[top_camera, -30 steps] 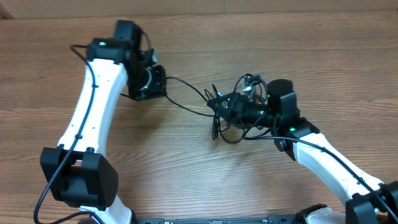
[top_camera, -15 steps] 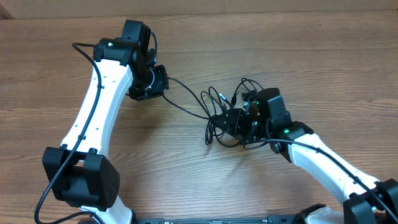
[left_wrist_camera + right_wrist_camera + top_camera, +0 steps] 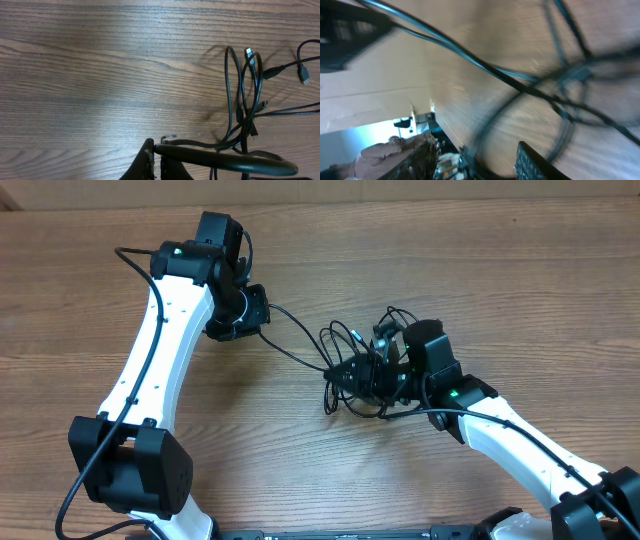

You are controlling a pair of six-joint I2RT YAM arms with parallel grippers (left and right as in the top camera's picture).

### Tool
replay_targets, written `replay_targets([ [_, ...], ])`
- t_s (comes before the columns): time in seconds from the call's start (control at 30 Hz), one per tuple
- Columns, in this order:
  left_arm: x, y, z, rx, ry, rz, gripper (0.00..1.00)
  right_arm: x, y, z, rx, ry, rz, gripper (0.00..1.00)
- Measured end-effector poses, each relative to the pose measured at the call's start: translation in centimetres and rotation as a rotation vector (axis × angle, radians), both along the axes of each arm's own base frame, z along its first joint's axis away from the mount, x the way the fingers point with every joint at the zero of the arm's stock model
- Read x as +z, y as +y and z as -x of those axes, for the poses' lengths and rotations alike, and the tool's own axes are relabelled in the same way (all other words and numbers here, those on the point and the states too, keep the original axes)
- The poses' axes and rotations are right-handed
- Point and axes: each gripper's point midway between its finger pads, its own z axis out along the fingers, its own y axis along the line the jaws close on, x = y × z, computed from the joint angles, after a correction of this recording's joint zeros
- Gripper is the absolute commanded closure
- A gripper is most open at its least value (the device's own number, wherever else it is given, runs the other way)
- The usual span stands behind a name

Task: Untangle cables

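Note:
The cables (image 3: 345,352) lie as a black tangle of thin cords with small plug tips at mid-table. Two strands run from the tangle up-left to my left gripper (image 3: 254,310). In the left wrist view that gripper (image 3: 156,148) is shut on these strands, and the looped cables (image 3: 245,100) lie to its right. My right gripper (image 3: 366,375) reaches into the tangle from the right. The right wrist view is blurred: the right gripper (image 3: 475,144) has its jaws apart with a cord (image 3: 485,130) passing loosely between them, and more cables (image 3: 560,85) cross ahead.
The wooden table (image 3: 500,270) carries only the cables and both arms. In the right wrist view the table's edge shows, with a person's gloved hand (image 3: 380,156) beyond it. The left arm's own thick wire (image 3: 135,262) loops off its white link.
My right gripper has swung left into the tangle and its jaws have narrowed. The tangle has shifted slightly left and nearer. The left gripper keeps its hold, barely moved.

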Motion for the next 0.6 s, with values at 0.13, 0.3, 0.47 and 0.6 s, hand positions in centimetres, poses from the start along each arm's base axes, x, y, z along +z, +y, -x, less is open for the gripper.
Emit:
replay_targets([
  [0.13,0.0,0.0,0.0,0.000,-0.001,0.000,0.96,-3.2,-0.5,1.3,-0.029,0.087,0.127,0.52],
  [0.3,0.0,0.0,-0.1,0.003,-0.002,0.001,0.96,-3.9,1.9,1.3,0.005,0.018,0.138,0.59],
  [0.47,0.0,0.1,0.0,0.004,0.000,-0.003,0.96,-1.8,3.4,0.5,0.033,-0.072,0.052,0.74],
  [0.6,0.0,0.1,-0.1,0.005,-0.002,-0.007,0.96,-0.3,4.0,0.7,0.081,-0.090,-0.029,0.96],
])
